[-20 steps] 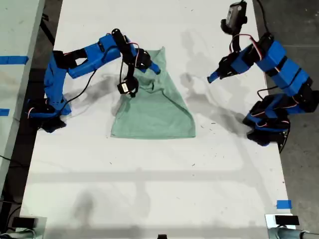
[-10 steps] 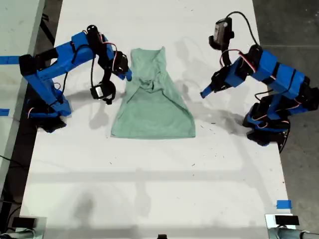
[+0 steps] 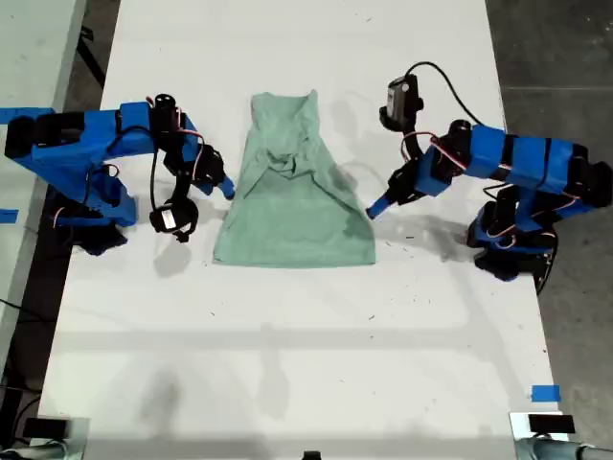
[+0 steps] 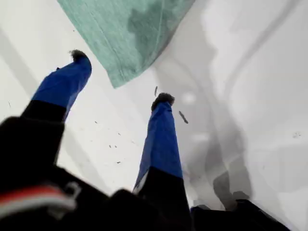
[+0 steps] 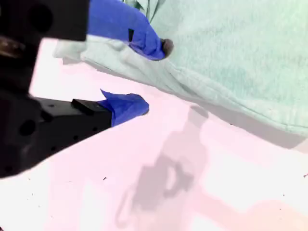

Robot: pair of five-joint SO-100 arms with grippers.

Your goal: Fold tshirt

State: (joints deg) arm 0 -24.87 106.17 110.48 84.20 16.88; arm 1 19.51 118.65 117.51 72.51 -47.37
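The tshirt (image 3: 297, 211) lies flat on the worktop (image 3: 287, 335), long axis running up the exterior view, between my open-jawed second gripper (image 3: 227, 189), already at its edge, and my first gripper (image 3: 374, 208), jaws apart, just short of a corner.

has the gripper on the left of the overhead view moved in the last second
Yes. My second gripper was over the upper part of the tshirt; it has pulled back toward the exterior view's left, off the cloth's edge.

White table (image 3: 287, 364); blue tape (image 3: 545, 393)
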